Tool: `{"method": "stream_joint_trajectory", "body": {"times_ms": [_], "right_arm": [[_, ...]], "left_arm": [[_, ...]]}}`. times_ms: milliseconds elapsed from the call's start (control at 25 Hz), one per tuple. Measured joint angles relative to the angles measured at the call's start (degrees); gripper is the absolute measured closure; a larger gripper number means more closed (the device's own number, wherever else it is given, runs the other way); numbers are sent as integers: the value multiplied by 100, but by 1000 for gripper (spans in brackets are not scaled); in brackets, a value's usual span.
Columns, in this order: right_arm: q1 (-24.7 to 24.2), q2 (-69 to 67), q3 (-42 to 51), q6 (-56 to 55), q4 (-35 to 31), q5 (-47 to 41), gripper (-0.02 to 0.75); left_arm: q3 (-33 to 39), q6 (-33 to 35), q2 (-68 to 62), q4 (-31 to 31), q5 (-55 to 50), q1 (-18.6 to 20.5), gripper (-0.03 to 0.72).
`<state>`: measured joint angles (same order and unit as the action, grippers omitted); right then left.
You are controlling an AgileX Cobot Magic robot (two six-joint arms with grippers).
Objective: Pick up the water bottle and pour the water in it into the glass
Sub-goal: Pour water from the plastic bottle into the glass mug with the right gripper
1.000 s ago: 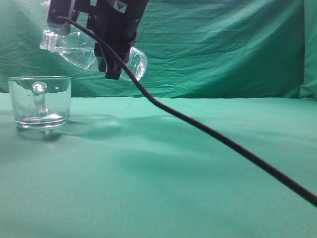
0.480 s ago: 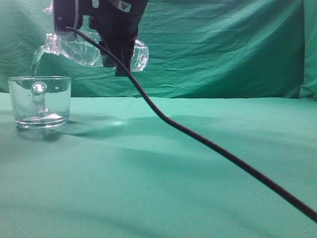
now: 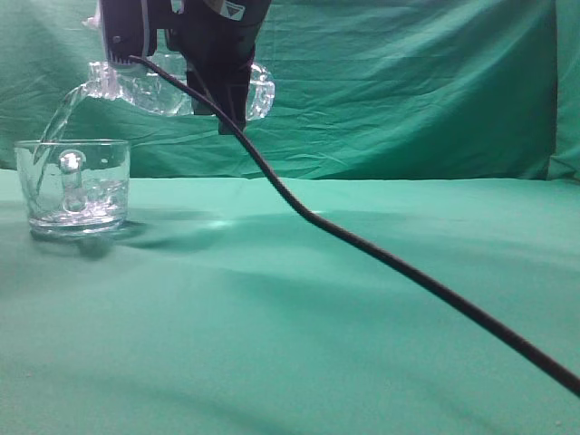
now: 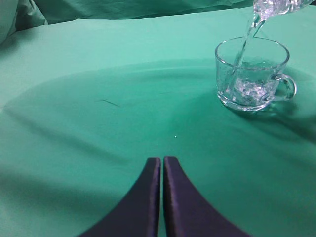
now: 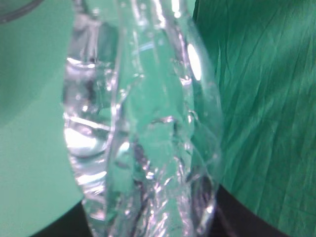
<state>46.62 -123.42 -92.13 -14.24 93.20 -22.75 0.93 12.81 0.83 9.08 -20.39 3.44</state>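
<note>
Pouring: I judge the pour is under way, with the water (image 3: 56, 125) arcing from the bottle mouth into the glass (image 3: 74, 186).
Glass: it stands on the green table (image 3: 299, 308) at far left, handle facing the exterior camera, with a shallow pool churning at its base.
Left fingers (image 4: 162, 168): pressed together, holding nothing, low over the table and well short of the glass.
Water bottle (image 3: 149, 91): held in the air above and just right of the glass, long axis near horizontal, mouth toward the left and about level.
Right fingers (image 3: 217, 86): closed around the bottle's body; the wrist view is filled by crumpled clear plastic.
Key relation: the mouth sits over the right part of the glass, so I judge further tilt must keep the stream inside.
Cable (image 3: 399, 263): it trails down to the right.
</note>
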Motion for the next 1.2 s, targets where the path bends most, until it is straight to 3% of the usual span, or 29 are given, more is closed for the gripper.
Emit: {"method": "stream_joint_trajectory", "body": {"times_ms": [720,840,880,1200], "right_arm": [[0,0,0,-104,11,-31,428],[0,0,0,-454,11,-31,428],[0,0,0,-625,11,-31,468],[30,0,0,-2461,-80,11,453]], "left_arm": [[0,0,0,0,0,0,688],[0,0,0,0,0,0,688],[0,0,0,0,0,0,688],[0,0,0,0,0,0,688]]}}
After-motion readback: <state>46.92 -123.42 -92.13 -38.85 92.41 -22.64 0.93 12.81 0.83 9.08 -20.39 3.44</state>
